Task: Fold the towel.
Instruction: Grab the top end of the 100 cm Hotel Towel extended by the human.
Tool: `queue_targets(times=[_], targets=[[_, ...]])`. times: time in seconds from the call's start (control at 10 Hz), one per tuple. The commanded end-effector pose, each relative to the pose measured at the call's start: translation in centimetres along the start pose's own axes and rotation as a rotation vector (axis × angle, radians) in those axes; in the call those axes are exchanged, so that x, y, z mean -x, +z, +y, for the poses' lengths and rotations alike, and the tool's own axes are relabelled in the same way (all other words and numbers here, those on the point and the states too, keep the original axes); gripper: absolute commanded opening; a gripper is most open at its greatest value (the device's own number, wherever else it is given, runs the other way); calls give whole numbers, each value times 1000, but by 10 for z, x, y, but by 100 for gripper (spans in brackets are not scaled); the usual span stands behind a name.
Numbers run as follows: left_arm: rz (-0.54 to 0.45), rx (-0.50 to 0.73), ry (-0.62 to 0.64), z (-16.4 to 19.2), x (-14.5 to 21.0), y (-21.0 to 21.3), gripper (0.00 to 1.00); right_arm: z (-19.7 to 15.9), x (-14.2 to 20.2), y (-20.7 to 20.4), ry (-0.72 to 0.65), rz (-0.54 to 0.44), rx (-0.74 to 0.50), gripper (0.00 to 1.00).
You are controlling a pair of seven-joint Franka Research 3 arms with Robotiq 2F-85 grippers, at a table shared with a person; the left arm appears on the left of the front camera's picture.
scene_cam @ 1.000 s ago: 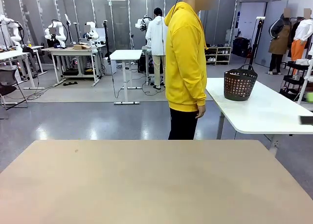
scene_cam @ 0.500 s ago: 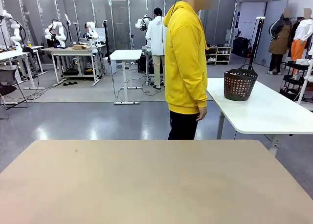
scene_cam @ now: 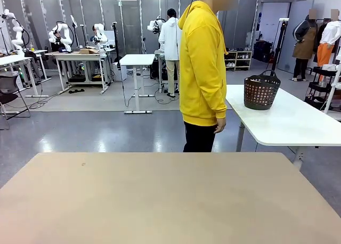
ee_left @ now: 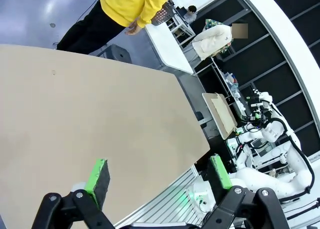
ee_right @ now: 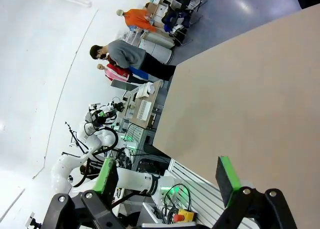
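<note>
1. The robot's left hand (ee_left: 159, 167) is seen from its wrist camera with its two green-padded fingers (ee_left: 98, 175) spread wide apart and nothing between them.
2. Beyond that hand lies a bare tan surface (ee_left: 100, 99). One finger hangs over the surface and the other hangs past its near edge.
3. The robot's right hand (ee_right: 166, 169) also has its fingers (ee_right: 226, 173) wide apart and gripping nothing. The same tan surface (ee_right: 250, 89) stretches away ahead of it and to one side.
4. Far beyond both hands, past the far edge of the surface (scene_cam: 160, 201), stands a person in a yellow hooded top (scene_cam: 201, 63) and dark trousers, turned side-on. The person's hand (scene_cam: 220, 125) hangs loose at the hip.
5. Just beside the person, well apart from either robot hand, a white table (scene_cam: 298, 127) carries a black basket with holes (scene_cam: 261, 90).
6. A pinkish colour shows through the basket's holes. Whether that is the towel cannot be told, so the towel's place stays unclear.
</note>
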State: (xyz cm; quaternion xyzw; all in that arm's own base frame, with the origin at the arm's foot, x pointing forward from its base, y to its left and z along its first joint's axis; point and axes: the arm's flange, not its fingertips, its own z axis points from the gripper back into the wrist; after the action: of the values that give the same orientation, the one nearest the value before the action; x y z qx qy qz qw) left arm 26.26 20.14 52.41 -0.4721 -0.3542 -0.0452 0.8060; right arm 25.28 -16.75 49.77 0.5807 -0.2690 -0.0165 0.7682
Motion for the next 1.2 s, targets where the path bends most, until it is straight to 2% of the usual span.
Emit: queue_targets(times=[0.0, 1.1], targets=[[-5, 18, -22, -2, -2, 1, 100, 0, 0, -1, 22, -7, -13, 100], [-5, 18, -22, -2, -2, 1, 100, 0, 0, -1, 22, -7, -13, 100]])
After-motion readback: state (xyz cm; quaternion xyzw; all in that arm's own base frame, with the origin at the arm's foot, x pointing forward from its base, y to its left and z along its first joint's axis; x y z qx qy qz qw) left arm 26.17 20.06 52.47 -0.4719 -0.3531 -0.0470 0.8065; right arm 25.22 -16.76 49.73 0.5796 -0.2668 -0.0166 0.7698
